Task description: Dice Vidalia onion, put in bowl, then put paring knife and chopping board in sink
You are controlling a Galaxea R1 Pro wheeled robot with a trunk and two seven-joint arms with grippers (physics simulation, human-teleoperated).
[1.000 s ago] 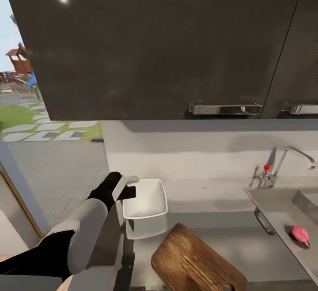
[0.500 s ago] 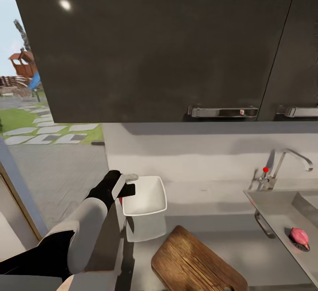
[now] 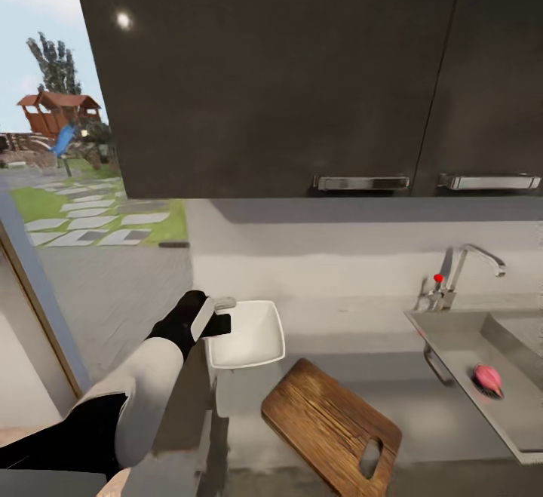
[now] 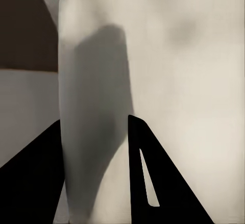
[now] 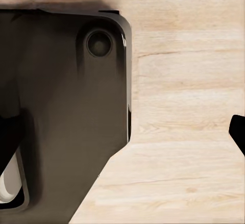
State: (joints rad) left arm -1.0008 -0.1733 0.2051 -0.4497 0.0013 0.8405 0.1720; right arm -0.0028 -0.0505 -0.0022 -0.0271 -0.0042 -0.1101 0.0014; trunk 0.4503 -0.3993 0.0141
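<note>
The left gripper (image 3: 219, 314) clenches the rim of the bowl (image 3: 253, 335) near the countertop's (image 3: 339, 346) left end, probably to reposition it. The onion (image 3: 487, 379) waits in the sink (image 3: 460, 331); the right gripper's state I cannot tell.

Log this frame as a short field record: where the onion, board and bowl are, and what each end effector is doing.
onion: pink-red, lying on the drain in the sink
sink: right end of the countertop, tap with red knob behind the basin
chopping board: on the countertop, handle hole at its near end
bowl: white, tilted, raised off the countertop
left end effector: at the bowl's rim, fingers on either side of its wall
right end effector: over a light wooden floor; state unclear
</note>
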